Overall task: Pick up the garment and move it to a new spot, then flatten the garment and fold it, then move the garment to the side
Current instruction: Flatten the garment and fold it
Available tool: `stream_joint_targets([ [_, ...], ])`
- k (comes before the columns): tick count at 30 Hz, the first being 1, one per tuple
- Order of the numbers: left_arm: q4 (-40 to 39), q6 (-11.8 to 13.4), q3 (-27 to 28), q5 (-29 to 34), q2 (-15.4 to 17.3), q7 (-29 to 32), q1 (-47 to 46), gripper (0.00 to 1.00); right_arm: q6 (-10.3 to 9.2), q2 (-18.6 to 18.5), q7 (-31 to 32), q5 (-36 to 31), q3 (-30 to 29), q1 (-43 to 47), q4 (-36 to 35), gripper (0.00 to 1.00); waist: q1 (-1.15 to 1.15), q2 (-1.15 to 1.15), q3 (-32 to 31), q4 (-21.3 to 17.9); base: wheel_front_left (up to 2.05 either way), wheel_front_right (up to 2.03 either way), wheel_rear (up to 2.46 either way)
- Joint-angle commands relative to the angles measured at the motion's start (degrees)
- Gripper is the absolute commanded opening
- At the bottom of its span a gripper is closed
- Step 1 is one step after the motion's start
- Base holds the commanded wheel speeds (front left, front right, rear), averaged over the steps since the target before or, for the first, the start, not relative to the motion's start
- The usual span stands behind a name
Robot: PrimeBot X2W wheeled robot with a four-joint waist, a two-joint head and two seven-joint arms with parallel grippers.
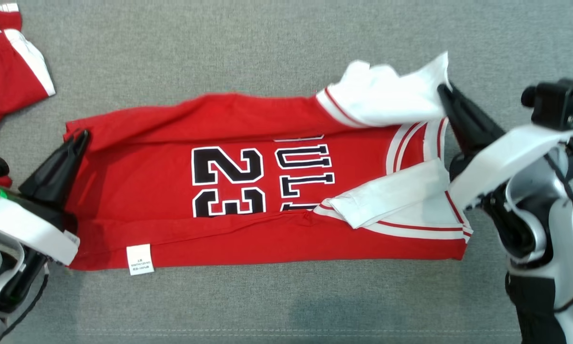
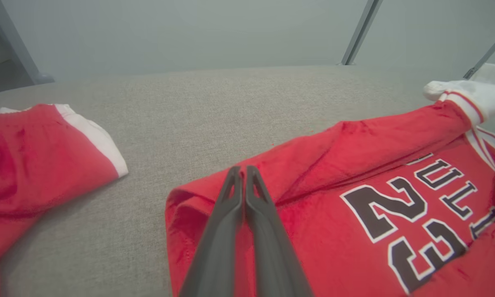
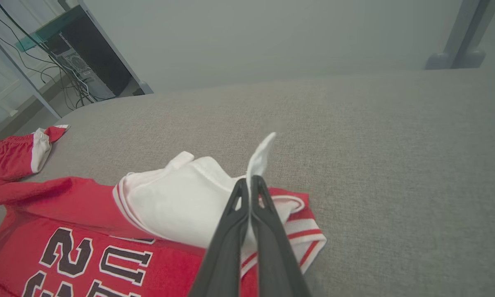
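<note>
The garment (image 1: pixel 162 191) is a red jersey with white sleeves and a black "23". It lies lengthwise on the grey surface (image 1: pixel 267 48), its near long edge folded in. My left gripper (image 1: pixel 82 137) is shut at the far hem corner, where the far flap stands slightly raised. In the left wrist view the closed fingertips (image 2: pixel 243 169) sit right at the edge of the garment (image 2: pixel 334 185). My right gripper (image 1: pixel 443 90) is shut on the far white sleeve, held just above the collar end. White cloth pokes out past the right gripper (image 3: pixel 250 179) tips, above the garment (image 3: pixel 86 206).
A second red piece with white trim (image 1: pixel 9 71) lies at the far left, also visible from the left wrist (image 2: pixel 32 156) and the right wrist (image 3: pixel 16 152). Bare grey surface stretches beyond the jersey and to its right.
</note>
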Motion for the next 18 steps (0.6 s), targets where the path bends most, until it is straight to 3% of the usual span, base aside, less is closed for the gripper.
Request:
stream_joint_targets([
  [1,-0.3,0.0,2.2,0.0,3.0,-0.3,-0.1,0.00,0.00,0.6,0.4,0.9,1.2,1.7,-2.6,0.00,0.00,0.00,-0.7,-0.3,0.00,0.00,0.00],
  [11,3.4,0.0,2.0,0.6,4.3,-0.3,3.3,0.00,0.00,0.6,-2.2,2.8,2.6,9.6,-5.6,0.00,0.00,0.00,-3.5,-1.9,0.00,0.00,0.00],
  [18,3.8,0.0,1.1,-2.5,7.7,-0.3,7.1,0.00,0.00,0.6,-5.7,3.8,3.2,13.0,-4.7,0.00,0.00,0.00,-5.5,-1.9,0.00,0.00,0.00],
])
